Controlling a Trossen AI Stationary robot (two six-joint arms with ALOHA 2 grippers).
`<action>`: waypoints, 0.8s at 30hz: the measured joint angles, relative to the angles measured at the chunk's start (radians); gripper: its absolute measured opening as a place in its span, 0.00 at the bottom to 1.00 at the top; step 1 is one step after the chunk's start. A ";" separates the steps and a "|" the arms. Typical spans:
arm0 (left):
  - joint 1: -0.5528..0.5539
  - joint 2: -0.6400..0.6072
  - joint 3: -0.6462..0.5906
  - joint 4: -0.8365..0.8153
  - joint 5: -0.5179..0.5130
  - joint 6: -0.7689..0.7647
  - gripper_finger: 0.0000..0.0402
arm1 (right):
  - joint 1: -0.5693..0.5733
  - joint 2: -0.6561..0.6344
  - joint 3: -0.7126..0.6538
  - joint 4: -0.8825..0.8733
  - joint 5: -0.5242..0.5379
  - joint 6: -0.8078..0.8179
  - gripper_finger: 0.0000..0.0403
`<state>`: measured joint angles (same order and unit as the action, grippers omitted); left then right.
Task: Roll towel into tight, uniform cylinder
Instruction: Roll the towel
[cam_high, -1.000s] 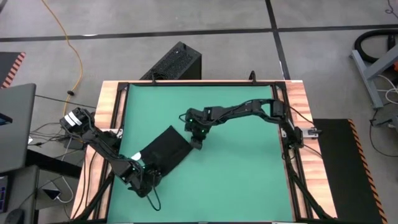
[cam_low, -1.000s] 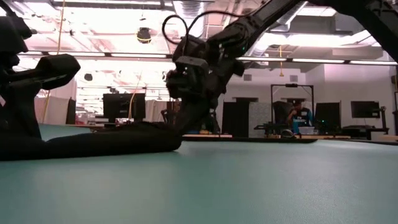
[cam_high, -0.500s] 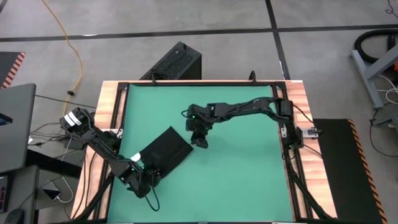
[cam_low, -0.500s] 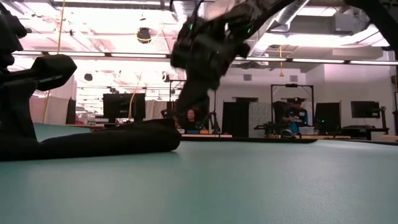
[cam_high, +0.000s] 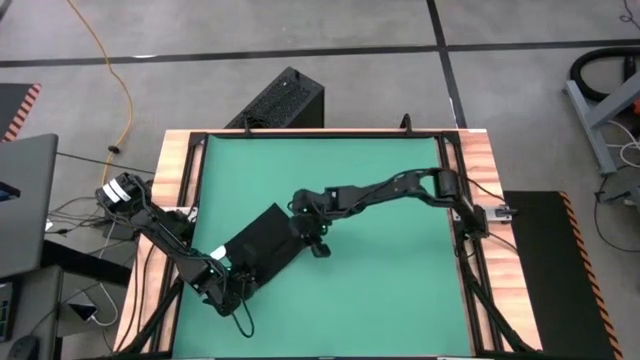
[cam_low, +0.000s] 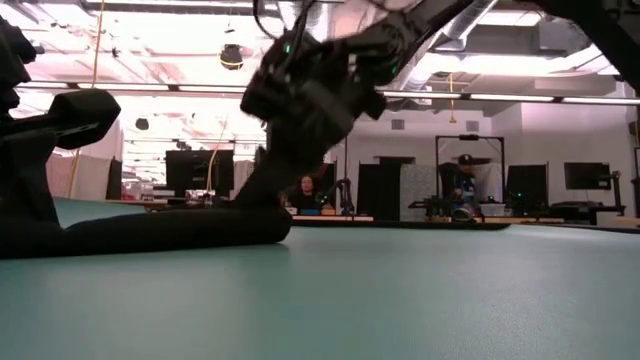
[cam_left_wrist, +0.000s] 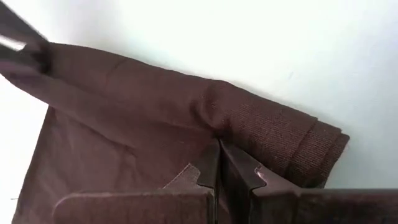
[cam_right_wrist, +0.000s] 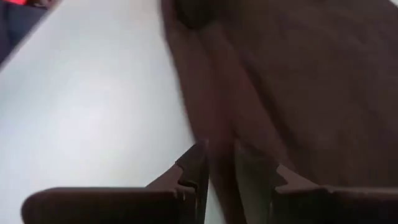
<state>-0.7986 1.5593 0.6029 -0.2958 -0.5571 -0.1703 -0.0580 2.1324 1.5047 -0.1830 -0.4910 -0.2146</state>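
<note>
The black towel (cam_high: 262, 243) lies aslant on the green mat (cam_high: 380, 270), its long edge thickened into a roll (cam_left_wrist: 298, 140). My left gripper (cam_high: 240, 282) is shut at the towel's near-left end and also shows in the left wrist view (cam_left_wrist: 217, 155). My right gripper (cam_high: 303, 232) is low at the towel's far-right end. Its fingers stand a narrow gap apart (cam_right_wrist: 219, 165) over the towel's edge (cam_right_wrist: 205, 93). In the low view it (cam_low: 262, 190) slants down toward the towel (cam_low: 170, 228). My left gripper's shut fingertips (cam_left_wrist: 211, 163) are on the flat cloth just beside the rolled edge (cam_left_wrist: 214, 121), where a crease runs up to them. The fingers come slanting down from the table's near-left. The towel lies on the mat. Of my right gripper, I cannot tell whether it touches the towel.
A black ribbed box (cam_high: 285, 100) stands beyond the table's far edge. A wooden frame (cam_high: 180, 170) borders the mat. The mat's right half is bare green. Screens and a seated person (cam_low: 470, 190) show in the room behind.
My right gripper has risen a little and shifted toward the table's near side, above the towel's edge. My left gripper has kept still.
</note>
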 joint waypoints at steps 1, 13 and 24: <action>0.000 0.000 0.000 0.000 0.001 0.000 0.00 | -0.010 0.011 0.000 0.006 0.000 0.003 0.24; 0.000 0.001 0.000 0.009 0.003 -0.005 0.00 | -0.062 0.089 0.004 -0.002 0.025 0.031 0.24; -0.016 0.001 0.008 -0.076 0.015 -0.044 0.00 | -0.058 0.134 0.008 -0.083 0.134 0.146 0.24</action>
<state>-0.8148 1.5604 0.6106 -0.3721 -0.5424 -0.2140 -0.1156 2.2661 1.5127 -0.2657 -0.3568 -0.0686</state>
